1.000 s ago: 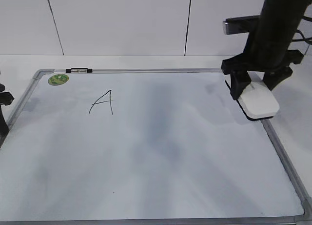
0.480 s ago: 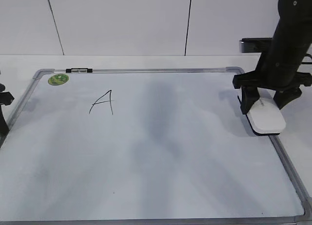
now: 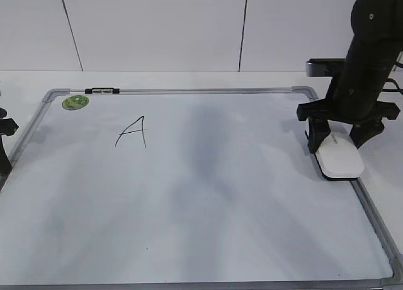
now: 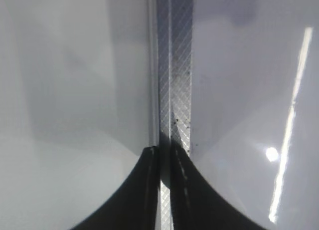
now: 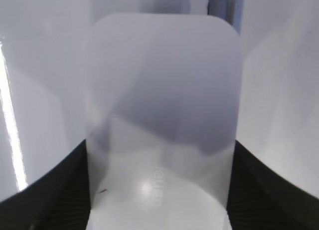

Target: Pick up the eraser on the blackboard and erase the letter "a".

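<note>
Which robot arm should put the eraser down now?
The right one. Its gripper straddles the eraser at the board's right edge. The left gripper is shut over the far left frame.

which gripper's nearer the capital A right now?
Left. The left gripper sits shut over the blackboard's left frame edge, the side where the A is written. The right gripper straddles the eraser at the far right edge.

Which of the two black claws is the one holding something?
The right gripper, over the board's right edge. Its fingers sit either side of the white eraser. The left gripper is pinched shut with nothing in it, above the grey frame.
</note>
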You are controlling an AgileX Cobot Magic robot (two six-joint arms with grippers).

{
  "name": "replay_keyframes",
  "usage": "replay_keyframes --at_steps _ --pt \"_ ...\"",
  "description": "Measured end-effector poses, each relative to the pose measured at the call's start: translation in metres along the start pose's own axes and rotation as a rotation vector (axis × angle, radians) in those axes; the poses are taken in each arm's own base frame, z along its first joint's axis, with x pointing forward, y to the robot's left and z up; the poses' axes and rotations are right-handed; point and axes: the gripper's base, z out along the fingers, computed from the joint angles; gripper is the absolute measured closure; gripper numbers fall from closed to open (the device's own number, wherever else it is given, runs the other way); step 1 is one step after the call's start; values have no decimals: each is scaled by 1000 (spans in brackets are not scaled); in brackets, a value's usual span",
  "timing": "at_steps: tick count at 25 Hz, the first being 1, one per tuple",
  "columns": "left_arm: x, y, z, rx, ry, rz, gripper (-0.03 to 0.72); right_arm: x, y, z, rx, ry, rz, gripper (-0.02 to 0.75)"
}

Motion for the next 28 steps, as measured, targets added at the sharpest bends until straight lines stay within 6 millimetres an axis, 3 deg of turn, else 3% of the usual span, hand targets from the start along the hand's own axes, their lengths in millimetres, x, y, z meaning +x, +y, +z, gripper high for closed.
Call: replay_keyframes --at_steps 20,28 --pt "0 0 0 1 0 -1 671 -8 1 5 -11 -70 2 208" --pt "0 0 0 1 0 -1 671 -8 1 5 -11 -71 2 168"
